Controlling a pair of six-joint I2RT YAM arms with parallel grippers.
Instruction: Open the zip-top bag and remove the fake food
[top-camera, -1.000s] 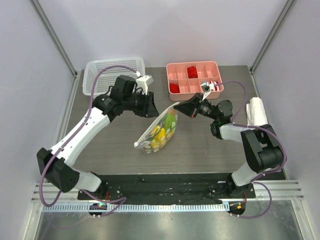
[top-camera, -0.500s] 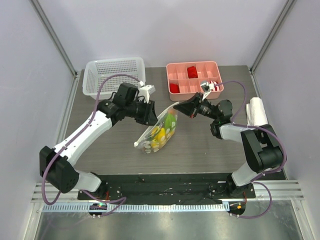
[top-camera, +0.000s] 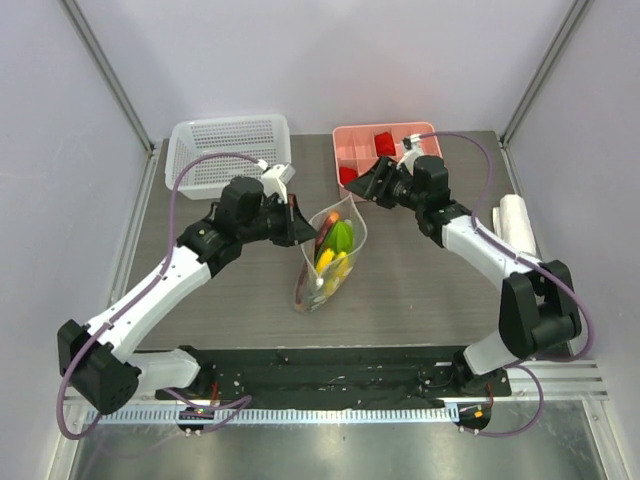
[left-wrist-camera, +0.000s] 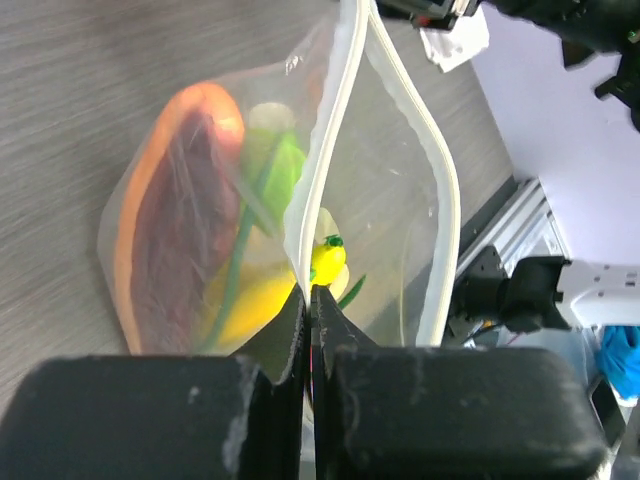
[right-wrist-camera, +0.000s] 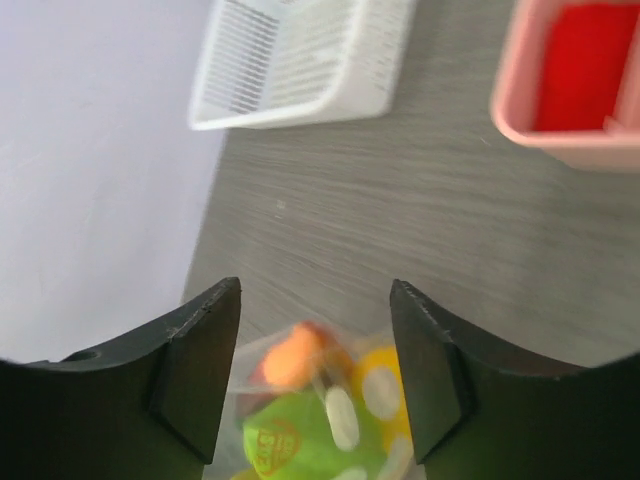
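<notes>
The zip-top bag (top-camera: 348, 272) stands on the table between my arms with its mouth gaping. My left gripper (top-camera: 303, 232) is shut on the near side of its white zip strip (left-wrist-camera: 322, 160), the jaws pressed together on the plastic. The fake food lies inside: an orange-and-maroon sausage (left-wrist-camera: 175, 225), a green piece (left-wrist-camera: 278, 172) and yellow bananas (left-wrist-camera: 262, 300). My right gripper (top-camera: 363, 190) hangs open behind and above the bag, near the pink tray, touching nothing. In the right wrist view the bag (right-wrist-camera: 325, 415) shows blurred below the spread fingers (right-wrist-camera: 200, 360).
A white perforated basket (top-camera: 228, 148) stands at the back left. A pink divided tray (top-camera: 345, 150) with red blocks is at the back right, just behind my right gripper. A white roll (top-camera: 515, 220) lies at the table's right edge.
My left gripper has moved in and shut on the bag's zip edge. My right gripper has let go of the bag and drawn back toward the pink tray. The bag's mouth now stands open.
</notes>
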